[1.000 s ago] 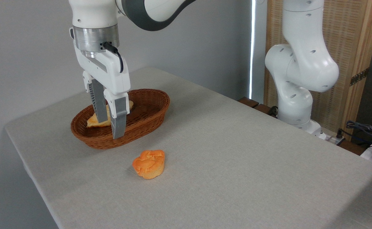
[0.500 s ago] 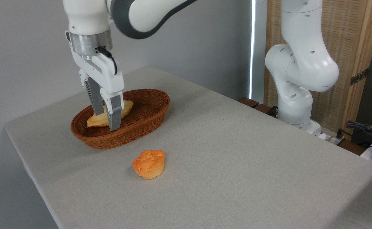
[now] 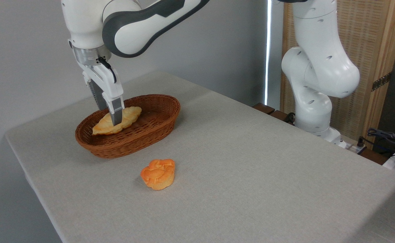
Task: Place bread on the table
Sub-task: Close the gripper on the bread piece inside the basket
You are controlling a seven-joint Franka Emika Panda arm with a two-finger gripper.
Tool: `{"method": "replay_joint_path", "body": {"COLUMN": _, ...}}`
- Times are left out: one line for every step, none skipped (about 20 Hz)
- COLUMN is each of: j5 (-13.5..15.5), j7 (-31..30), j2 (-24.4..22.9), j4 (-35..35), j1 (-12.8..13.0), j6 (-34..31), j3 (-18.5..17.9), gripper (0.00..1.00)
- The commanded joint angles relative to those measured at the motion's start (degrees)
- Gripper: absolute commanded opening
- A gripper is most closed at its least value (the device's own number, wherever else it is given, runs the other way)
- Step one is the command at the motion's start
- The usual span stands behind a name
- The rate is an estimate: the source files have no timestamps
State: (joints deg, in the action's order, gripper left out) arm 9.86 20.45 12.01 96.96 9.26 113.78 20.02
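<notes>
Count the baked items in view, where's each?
2. The pale bread lies in the basket, with the open claw above it. The orange bun sits on the table in front of the basket. Nothing else shows in the basket.

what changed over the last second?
The pincer moved back and left over the brown oval wicker basket, its fingers now above the pale golden leaf-shaped bread; it is open, not gripping. The bread, the basket and the orange muffin-shaped bun on the grey-beige table stayed put.
</notes>
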Motion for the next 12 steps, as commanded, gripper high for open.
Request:
{"method": "replay_joint_path", "body": {"j5": 1.04, "j7": -1.81, "j2": 2.05, "j4": -0.19, "j1": -0.21, "j6": 2.49, "j3": 2.73, "gripper": 1.0}}
{"method": "replay_joint_path", "body": {"j5": 0.95, "j7": -2.34, "j2": 3.01, "j4": -0.11, "j1": -0.21, "j6": 4.16, "j3": 3.35, "gripper": 1.0}}
{"method": "replay_joint_path", "body": {"j5": 0.86, "j7": -2.6, "j2": 3.98, "j4": -0.1, "j1": -0.21, "j6": 5.39, "j3": 3.96, "gripper": 1.0}}
{"method": "replay_joint_path", "body": {"j5": 0.6, "j7": -2.61, "j2": 4.95, "j4": -0.19, "j1": -0.3, "j6": 6.19, "j3": 4.58, "gripper": 1.0}}
{"method": "replay_joint_path", "body": {"j5": 0.42, "j7": -2.61, "j2": 5.57, "j4": -0.19, "j1": -0.21, "j6": 6.45, "j3": 4.67, "gripper": 1.0}}
{"method": "replay_joint_path", "body": {"j5": 0.33, "j7": -2.61, "j2": 6.01, "j4": -0.19, "j1": -0.21, "j6": 6.46, "j3": 4.67, "gripper": 1.0}}
{"method": "replay_joint_path", "body": {"j5": 0.33, "j7": -2.61, "j2": 6.36, "j4": -0.19, "j1": -0.21, "j6": 6.54, "j3": 4.67, "gripper": 1.0}}
{"method": "replay_joint_path", "body": {"j5": 0.25, "j7": -2.52, "j2": 6.8, "j4": -0.19, "j1": -0.21, "j6": 6.72, "j3": 4.76, "gripper": 1.0}}
{"method": "replay_joint_path", "body": {"j5": 0.16, "j7": -2.52, "j2": 7.24, "j4": -0.19, "j1": 0.05, "j6": 7.24, "j3": 4.94, "gripper": 1.0}}
{"method": "replay_joint_path", "body": {"j5": 0.16, "j7": -2.43, "j2": 7.33, "j4": -0.19, "j1": 0.14, "j6": 7.86, "j3": 4.94, "gripper": 1.0}}
{"method": "replay_joint_path", "body": {"j5": 0.16, "j7": -2.34, "j2": 7.59, "j4": -0.19, "j1": 0.14, "j6": 7.95, "j3": 5.02, "gripper": 1.0}}
{"method": "replay_joint_path", "body": {"j5": 0.16, "j7": -2.34, "j2": 7.77, "j4": -0.19, "j1": 0.14, "j6": 7.95, "j3": 5.03, "gripper": 1.0}}
